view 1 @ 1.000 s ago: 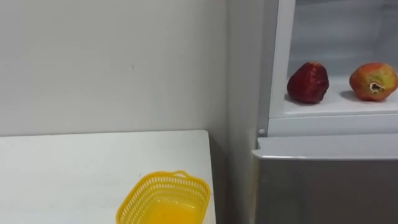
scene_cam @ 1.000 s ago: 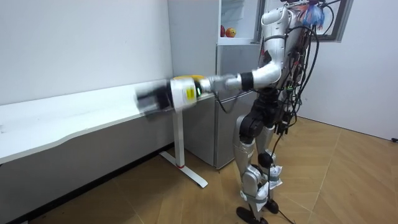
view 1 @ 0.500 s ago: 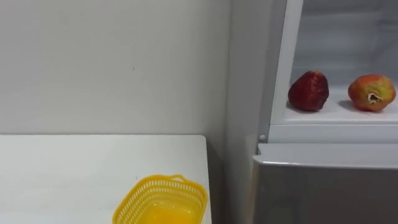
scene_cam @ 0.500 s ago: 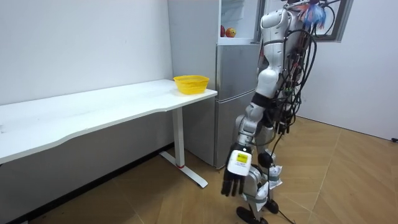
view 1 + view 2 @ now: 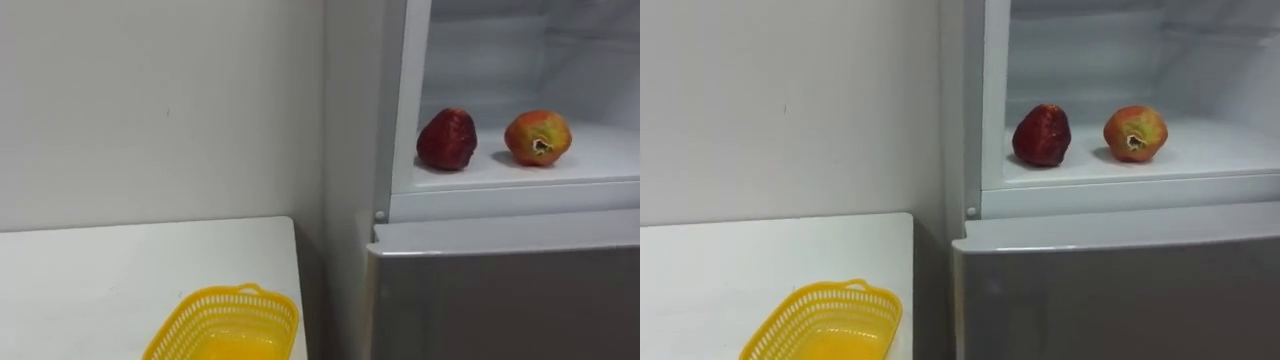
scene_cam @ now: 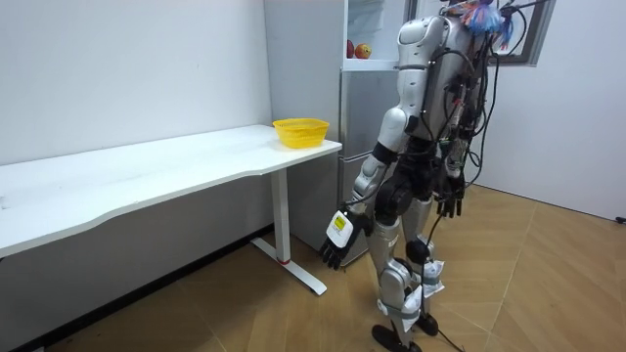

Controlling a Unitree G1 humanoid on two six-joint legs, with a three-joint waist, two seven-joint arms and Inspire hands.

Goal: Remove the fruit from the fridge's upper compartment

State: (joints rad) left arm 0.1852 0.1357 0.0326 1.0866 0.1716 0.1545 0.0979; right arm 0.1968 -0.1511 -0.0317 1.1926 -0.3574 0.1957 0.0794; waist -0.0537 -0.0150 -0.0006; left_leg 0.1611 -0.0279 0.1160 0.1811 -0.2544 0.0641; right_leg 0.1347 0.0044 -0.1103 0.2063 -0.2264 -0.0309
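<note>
Two fruits lie on the white shelf of the open upper fridge: a dark red one and, to its right, an orange-red one. I stand facing the fridge with both arms hanging down. In the room view my left hand hangs low by my thigh, open and holding nothing. My right hand hangs at my other side, its fingers relaxed and empty. Both hands are well below the shelf.
A yellow basket with nothing in it sits at the right end of the white table, just left of the fridge. The grey lower fridge door is closed. The fridge's side wall rises between table and shelf.
My left arm, stretched out toward the table a second ago, has swung down to my side. The head camera has turned a little right, so the fruits sit further left.
</note>
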